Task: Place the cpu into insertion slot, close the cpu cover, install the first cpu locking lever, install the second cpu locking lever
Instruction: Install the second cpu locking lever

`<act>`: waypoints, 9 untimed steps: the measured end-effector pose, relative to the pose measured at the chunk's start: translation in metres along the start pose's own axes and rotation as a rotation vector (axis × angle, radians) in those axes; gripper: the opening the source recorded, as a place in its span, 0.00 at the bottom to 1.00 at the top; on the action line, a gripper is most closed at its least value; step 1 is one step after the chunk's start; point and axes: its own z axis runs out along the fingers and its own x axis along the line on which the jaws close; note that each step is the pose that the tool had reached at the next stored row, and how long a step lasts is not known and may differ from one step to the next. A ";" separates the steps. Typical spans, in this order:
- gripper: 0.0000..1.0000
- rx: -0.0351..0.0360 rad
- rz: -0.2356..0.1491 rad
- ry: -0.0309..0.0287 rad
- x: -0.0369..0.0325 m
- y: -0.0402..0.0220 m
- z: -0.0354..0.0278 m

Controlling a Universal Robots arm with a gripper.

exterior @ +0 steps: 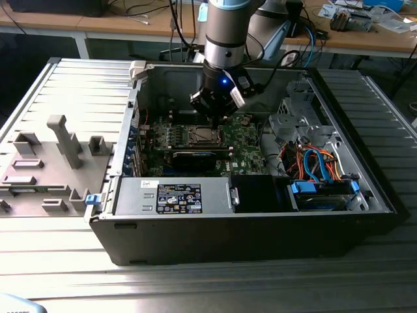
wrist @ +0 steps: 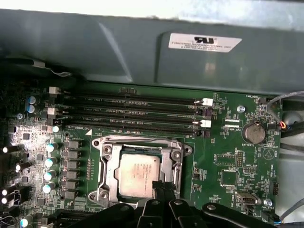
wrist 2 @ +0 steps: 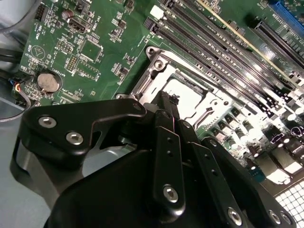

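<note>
Inside the open black computer case (exterior: 247, 222), on the green motherboard (wrist: 228, 161), the small square cpu with its silvery-tan metal top (wrist: 138, 175) already lies flat in the dark insertion slot with the silver rim (wrist: 102, 161). So the first step looks done. The thin silver cpu cover with its square window (wrist: 176, 156) appears to lie down around the chip, framing it, though I cannot tell whether it is fully seated. Whether either locking lever is hooked in place cannot be made out, so I judge the lever steps as still open.

The black gripper (wrist: 160, 186) hangs just over the socket in the exterior view, where it sits at the end of the grey arm (exterior: 225, 39) toward the far wall of the case. In both wrist views its black fingers (wrist 2: 167, 107) stand pressed close together with nothing held between them. The tips are at the socket's edge, at or just above one corner of the chip; contact cannot be judged. The long black memory slots (wrist: 137, 114) lie beyond the socket, well clear of the tips.
</note>
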 end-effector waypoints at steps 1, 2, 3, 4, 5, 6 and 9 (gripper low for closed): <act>0.11 0.0001 0.000 0.0000 0.0000 -0.0003 0.0000; 0.11 0.0000 0.000 0.0000 0.0000 -0.0004 0.0001; 0.11 0.0002 0.000 0.0000 0.0000 -0.0007 0.0002; 0.11 0.0002 0.000 0.0001 0.0001 -0.0011 0.0004; 0.11 0.0002 0.000 0.0001 0.0001 -0.0015 0.0005; 0.11 0.0002 0.000 0.0001 0.0001 -0.0019 0.0006; 0.11 0.0001 0.000 0.0001 0.0003 -0.0043 0.0010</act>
